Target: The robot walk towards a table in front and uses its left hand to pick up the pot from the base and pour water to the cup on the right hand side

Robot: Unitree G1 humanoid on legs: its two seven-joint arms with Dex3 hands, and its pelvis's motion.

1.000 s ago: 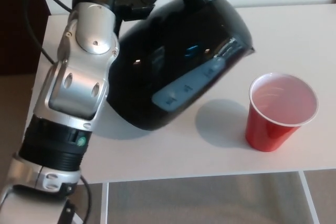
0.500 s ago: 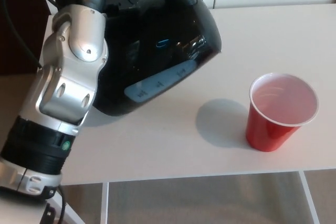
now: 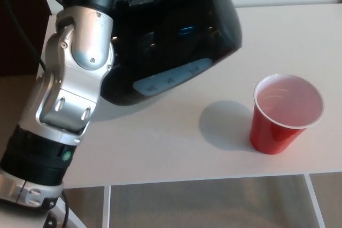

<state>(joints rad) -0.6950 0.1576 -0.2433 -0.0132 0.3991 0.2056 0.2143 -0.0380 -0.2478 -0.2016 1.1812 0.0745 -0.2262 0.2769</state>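
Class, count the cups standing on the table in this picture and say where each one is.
1. A red cup stands upright near the table's front edge, right of the black pot. None appears hidden.

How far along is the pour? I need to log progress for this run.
Done: the black pot is lifted clear of its base, which is out of view, and held by the left arm over the table. In hand: it hangs left of the red cup, not above it. Left: whether any water has reached the cup is unclear.
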